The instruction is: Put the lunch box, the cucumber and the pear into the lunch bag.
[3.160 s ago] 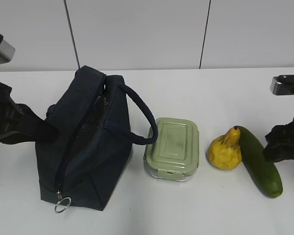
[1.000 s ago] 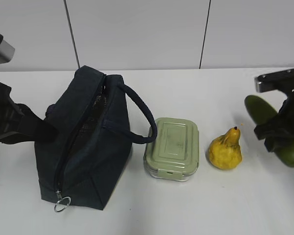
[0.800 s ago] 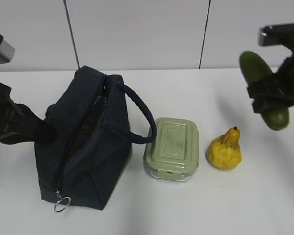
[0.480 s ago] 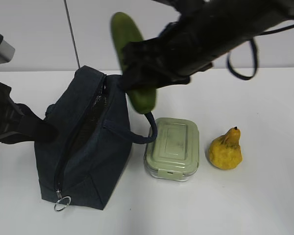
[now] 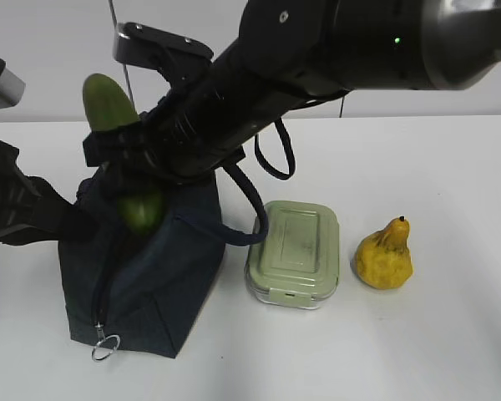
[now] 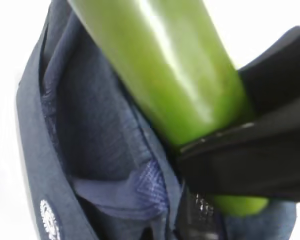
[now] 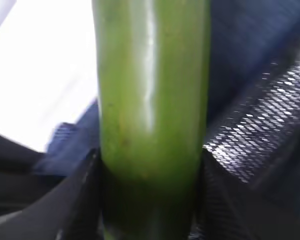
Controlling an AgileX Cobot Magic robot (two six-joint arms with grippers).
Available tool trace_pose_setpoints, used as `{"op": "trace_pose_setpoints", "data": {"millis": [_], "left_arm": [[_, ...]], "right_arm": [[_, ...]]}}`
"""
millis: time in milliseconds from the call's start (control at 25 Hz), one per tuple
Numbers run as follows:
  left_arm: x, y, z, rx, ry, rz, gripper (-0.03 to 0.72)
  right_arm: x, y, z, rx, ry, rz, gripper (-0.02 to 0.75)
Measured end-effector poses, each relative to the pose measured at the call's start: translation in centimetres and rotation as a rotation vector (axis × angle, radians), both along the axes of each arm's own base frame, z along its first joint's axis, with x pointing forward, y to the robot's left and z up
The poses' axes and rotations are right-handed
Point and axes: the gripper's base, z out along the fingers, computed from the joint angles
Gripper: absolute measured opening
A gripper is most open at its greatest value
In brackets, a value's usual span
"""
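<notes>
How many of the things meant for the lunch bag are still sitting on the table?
2: the lunch box right of the lunch bag, and the pear right of that. The cucumber is in the right hand, above the bag's opening.

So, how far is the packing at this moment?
Nothing looks packed yet. In hand: the right gripper holds the cucumber above the open lunch bag, while the left gripper is shut on the bag's side. Left: the lunch box and the pear, both on the table.

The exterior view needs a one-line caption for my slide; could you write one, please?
Right gripper holds the cucumber over the open bag; lunch box and pear wait on the table.
</notes>
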Motion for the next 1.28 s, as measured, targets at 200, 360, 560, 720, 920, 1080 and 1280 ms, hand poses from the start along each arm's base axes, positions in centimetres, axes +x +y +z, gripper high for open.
{"op": "trace_pose_setpoints", "data": {"millis": [200,360,560,720,920,1080,1280], "left_arm": [[0.1,0.0,0.0,0.002,-0.007,0.006,-0.015],[0.1,0.1,0.0,0.002,-0.012,0.011,-0.015],[0.1,0.0,0.0,-0.001,-0.011,0.013,-0.015],[0.1,0.0,0.1,-0.008,-0.010,0.017,-0.015],[0.2,0.0,0.1,-0.011,-0.009,0.018,-0.015],[0.2,0.0,0.1,-0.011,-0.011,0.019,-0.015],[0.2,0.0,0.1,-0.010,-0.011,0.019,-0.015]], "right_arm": [[0.5,-0.8,-1.1,-0.101,-0.013,-0.042,0.379],[0.2,-1.4,-1.9,-0.169,0.027,-0.061,0.379],[0.0,-1.8,-2.2,-0.207,0.090,-0.109,0.379],[0.0,-2.0,-2.4,-0.236,0.100,-0.123,0.410],[0.1,-2.1,-2.3,-0.264,0.056,-0.073,0.617],[0.4,-2.1,-1.0,-0.297,0.001,-0.041,0.640],[0.7,-2.7,2.5,-0.333,-0.085,-0.039,0.639]]}}
